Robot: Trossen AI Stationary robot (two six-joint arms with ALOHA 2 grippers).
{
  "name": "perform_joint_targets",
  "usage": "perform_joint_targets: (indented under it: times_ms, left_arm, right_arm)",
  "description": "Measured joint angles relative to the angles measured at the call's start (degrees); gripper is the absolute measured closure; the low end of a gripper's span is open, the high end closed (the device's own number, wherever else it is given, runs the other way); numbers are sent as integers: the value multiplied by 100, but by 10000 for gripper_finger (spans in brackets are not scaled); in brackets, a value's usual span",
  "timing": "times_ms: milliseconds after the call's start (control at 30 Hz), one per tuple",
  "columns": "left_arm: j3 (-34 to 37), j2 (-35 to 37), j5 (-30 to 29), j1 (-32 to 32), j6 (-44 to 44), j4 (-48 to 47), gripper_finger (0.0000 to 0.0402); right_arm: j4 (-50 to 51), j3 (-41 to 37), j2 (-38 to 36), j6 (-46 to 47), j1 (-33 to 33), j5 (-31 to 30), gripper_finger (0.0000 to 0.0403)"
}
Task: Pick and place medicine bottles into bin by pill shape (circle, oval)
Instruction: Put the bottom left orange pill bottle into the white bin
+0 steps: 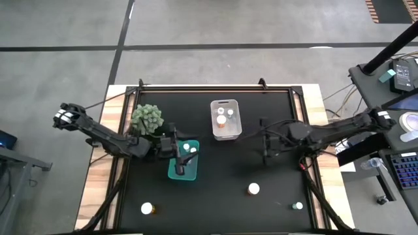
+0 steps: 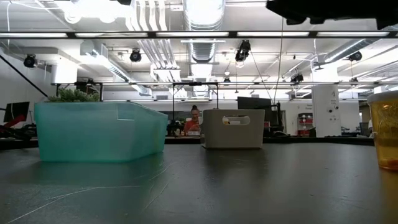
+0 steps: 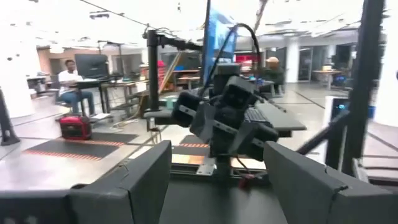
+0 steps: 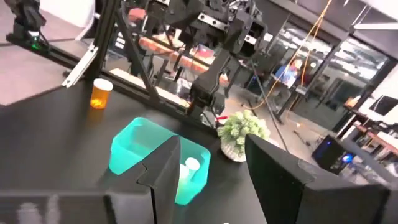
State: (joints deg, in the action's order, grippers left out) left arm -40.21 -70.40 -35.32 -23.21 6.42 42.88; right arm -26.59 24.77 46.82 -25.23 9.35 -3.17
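Green bushy plant (image 1: pixel 147 119) on black table (image 1: pixel 215 170), seated person (image 3: pixel 69 79) – red case (image 3: pixel 76 127) nearby

There are two bins, one teal (image 1: pixel 183 168) and one white (image 1: pixel 225 119). I count eight bottles: two in the teal bin (image 1: pixel 189 148), three in the white bin (image 1: pixel 221 120), three on the table (image 1: pixel 253 189). One plant (image 1: pixel 147 119).
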Motion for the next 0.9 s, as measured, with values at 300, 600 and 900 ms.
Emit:
perform_joint_targets:
  times_ms: [300,600,900]
  left_arm:
    - [-852,-447,-129,178,-2,-349,162]
    - [-1818,-996,-738,430,-162,-640,162]
    - [-3566,-1636,-788,630,-1350,-3405,162]
  right_arm:
    - [-37,-692,-1412,-168,-430,42,232]
    - [-157,-1264,-2558,-481,-564,60,232]
    - [-196,-1564,-3347,-539,-564,62,232]
